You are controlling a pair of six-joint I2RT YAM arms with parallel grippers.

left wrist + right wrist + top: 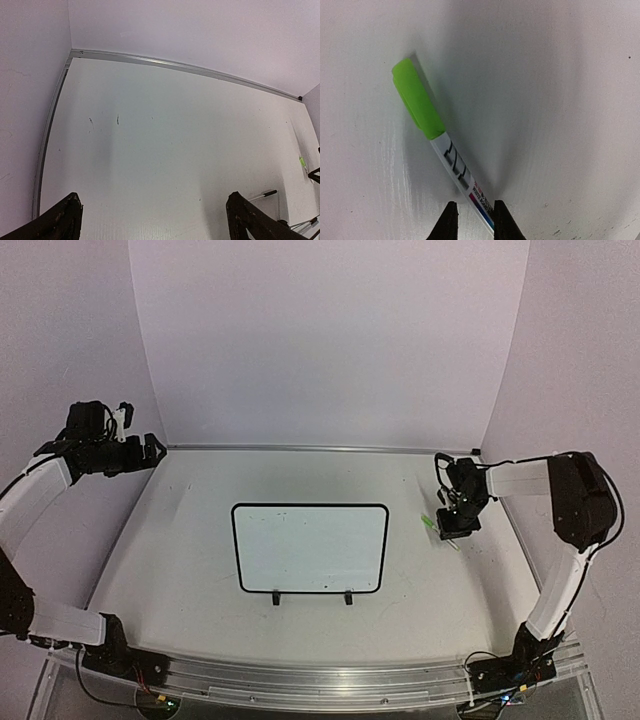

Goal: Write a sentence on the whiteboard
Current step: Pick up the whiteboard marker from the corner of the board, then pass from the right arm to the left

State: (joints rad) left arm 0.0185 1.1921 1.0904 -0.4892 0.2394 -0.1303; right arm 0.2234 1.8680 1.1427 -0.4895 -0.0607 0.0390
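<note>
The whiteboard [310, 548] stands upright in the middle of the table, black-bordered, its two feet clips on the bottom edge. No green sentence shows on it; its face looks blank. A marker [445, 155] with a light-green cap [429, 524] and a white barrel lies on the table to the right of the board. My right gripper [475, 220] is down over the marker's barrel end with its jaws narrowly apart. The barrel touches the right finger [503, 222] and stands clear of the left one. My left gripper [152, 220] is wide open and empty, held high at the far left [150, 450].
A metal rail [320, 449] runs along the table's back edge under the white backdrop. Another rail [47, 135] lines the left side. Pale walls close in on both sides. The board's foot clip [264, 194] shows at the lower right of the left wrist view.
</note>
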